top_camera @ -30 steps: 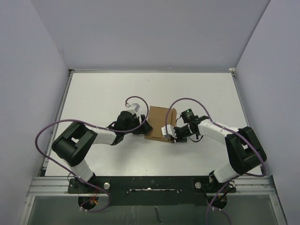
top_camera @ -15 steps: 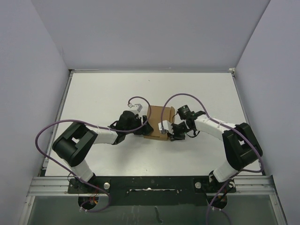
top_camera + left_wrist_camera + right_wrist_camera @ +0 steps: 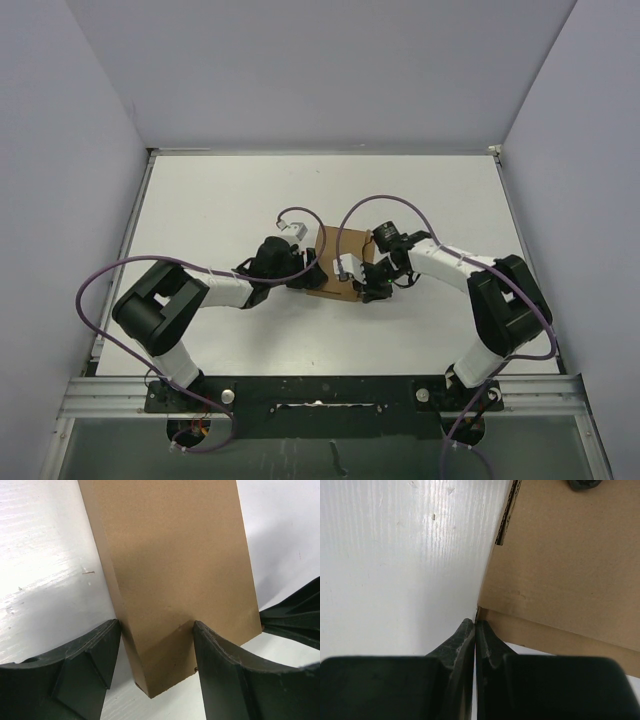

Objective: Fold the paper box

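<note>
The paper box [image 3: 335,255] is a flat brown cardboard piece lying mid-table between both arms. My left gripper [image 3: 308,272] is at its left edge. In the left wrist view the box [image 3: 175,555] runs up from between the jaws, and the left gripper [image 3: 156,625] has both fingers against the box's near end. My right gripper [image 3: 365,288] is at the box's near right corner. In the right wrist view its fingers are pressed together, and the right gripper [image 3: 475,622] touches the corner of the box [image 3: 560,555] with its tips.
The white table [image 3: 220,200] is ringed by grey walls. Purple cables [image 3: 385,205] loop over both arms and above the box. A dark part of the right arm [image 3: 295,615] shows beside the box in the left wrist view.
My right gripper has barely moved and is up against the box. The box has shifted slightly left. The left arm has barely moved.
</note>
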`<act>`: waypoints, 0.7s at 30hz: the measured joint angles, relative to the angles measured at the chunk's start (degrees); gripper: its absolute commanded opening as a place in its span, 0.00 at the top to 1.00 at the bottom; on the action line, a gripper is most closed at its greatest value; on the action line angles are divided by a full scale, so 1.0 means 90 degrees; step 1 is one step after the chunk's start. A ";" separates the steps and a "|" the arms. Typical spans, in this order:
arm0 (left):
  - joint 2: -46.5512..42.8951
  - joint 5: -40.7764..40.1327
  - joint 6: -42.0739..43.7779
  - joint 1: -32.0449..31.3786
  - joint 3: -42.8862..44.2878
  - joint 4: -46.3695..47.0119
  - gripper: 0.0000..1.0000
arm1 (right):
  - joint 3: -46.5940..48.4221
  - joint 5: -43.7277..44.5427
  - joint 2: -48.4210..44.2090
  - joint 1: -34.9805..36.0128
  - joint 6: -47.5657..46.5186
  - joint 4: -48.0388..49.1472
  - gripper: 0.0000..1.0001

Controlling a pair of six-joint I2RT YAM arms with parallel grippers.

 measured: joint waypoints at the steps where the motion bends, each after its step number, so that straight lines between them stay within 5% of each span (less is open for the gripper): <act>1: 0.0000 -0.0002 0.0007 -0.0010 0.0000 0.0000 0.43 | 0.0032 0.0010 0.0010 0.0005 0.0039 -0.0036 1.00; 21: 0.0000 -0.0155 0.0124 -0.0131 0.0049 -0.0036 0.43 | 0.0352 0.0092 0.0214 0.0010 0.0826 -0.0308 1.00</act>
